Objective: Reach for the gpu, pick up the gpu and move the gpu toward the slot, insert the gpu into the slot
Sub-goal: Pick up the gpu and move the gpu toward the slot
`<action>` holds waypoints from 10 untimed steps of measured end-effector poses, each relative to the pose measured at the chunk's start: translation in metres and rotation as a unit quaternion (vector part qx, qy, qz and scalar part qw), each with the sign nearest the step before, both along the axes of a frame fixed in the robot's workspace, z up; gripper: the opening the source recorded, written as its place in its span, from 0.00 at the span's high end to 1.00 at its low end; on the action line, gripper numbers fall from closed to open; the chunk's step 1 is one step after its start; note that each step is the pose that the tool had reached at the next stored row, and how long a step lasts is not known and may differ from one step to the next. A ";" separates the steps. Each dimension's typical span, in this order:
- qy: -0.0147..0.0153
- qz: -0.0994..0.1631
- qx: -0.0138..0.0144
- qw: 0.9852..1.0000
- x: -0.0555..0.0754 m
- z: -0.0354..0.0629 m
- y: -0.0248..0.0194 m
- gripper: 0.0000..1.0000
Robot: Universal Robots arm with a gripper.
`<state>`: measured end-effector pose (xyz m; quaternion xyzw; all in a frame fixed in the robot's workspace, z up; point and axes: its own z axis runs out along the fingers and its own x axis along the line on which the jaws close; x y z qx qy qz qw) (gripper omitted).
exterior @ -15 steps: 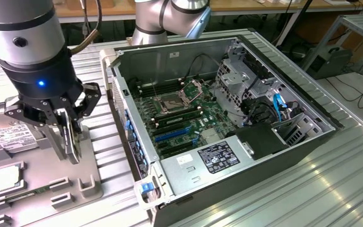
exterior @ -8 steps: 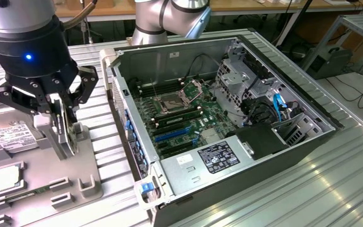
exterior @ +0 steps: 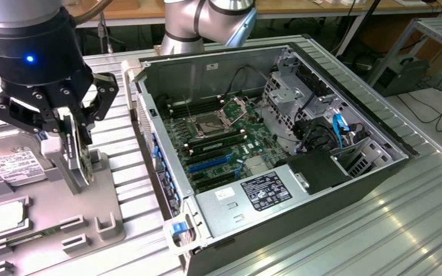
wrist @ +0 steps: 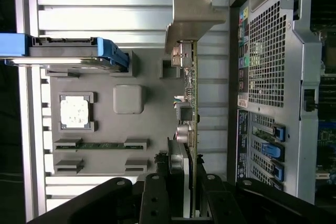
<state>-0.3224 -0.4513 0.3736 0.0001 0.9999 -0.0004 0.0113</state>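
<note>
Over grey plastic fixture tray (exterior: 106,198): thin flat dark circuit card with silvery metal bracket edge, the gpu (exterior: 81,164), standing on edge, low above the tray; cannot tell whether lower edge clear of its cradle.
Black linked-finger gripper (exterior: 71,131): closed on the gpu, one finger against each flat face, upper part of card between them.
Long narrow bright-blue plastic slot (exterior: 209,165): unoccupied, on green motherboard inside open silver-and-black computer case (exterior: 374,123); well apart from the card.
Handling, judged: light and stiff, yet fragile; small components proud of one face; prone to damage under a hard squeeze or a twist.
Hold, judged: flat faces near one long edge; bracket and contact edge best left free; smooth faces, so slip possible on a tilt.
Exterior view adds: whole stretch from tray to case, the slot, square silver processor socket (exterior: 205,123), boxy silver hard drive with white label (exterior: 12,164) at the exterior view's left.
Wrist view adds: gpu (wrist: 191,98) edge-on and straight between the closed gripper (wrist: 189,171), bent bracket (wrist: 193,17) at far end, perforated rear panel of case (wrist: 268,61) close alongside.
</note>
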 end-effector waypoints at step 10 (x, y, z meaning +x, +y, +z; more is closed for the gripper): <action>0.000 0.000 0.000 1.000 0.000 0.0135 0.0000 0.72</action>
